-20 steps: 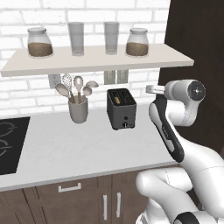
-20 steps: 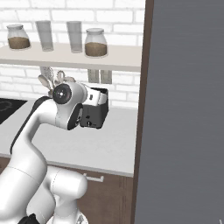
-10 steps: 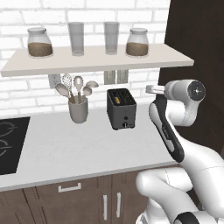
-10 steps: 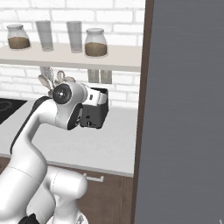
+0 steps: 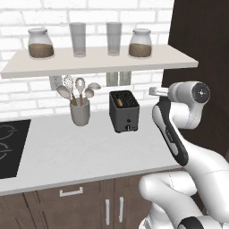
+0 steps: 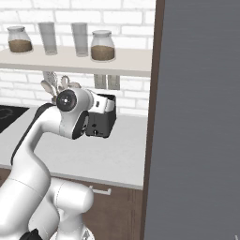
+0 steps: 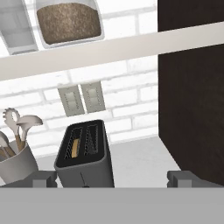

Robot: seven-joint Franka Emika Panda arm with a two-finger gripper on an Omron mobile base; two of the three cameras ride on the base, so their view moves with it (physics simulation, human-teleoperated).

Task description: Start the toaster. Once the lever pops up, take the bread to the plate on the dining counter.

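The dark grey toaster (image 5: 124, 111) stands on the light counter against the brick wall, under the shelf. In the hand view the toaster (image 7: 85, 155) sits low and left of centre, and the golden-brown bread (image 7: 75, 148) stands down in its left slot. My gripper (image 7: 113, 179) hovers above and in front of the toaster, open, with nothing between its fingertips (image 7: 43, 178). In the left base view the hand's tip (image 5: 156, 91) pokes out to the right of the toaster, level with its top. The plate and the dining counter are out of view.
A grey utensil cup (image 5: 80, 112) with spoons and a whisk stands left of the toaster. A shelf (image 5: 94, 61) with jars and glasses hangs overhead. A tall dark cabinet (image 6: 197, 117) walls off the right side. A black cooktop (image 5: 9, 147) lies at far left.
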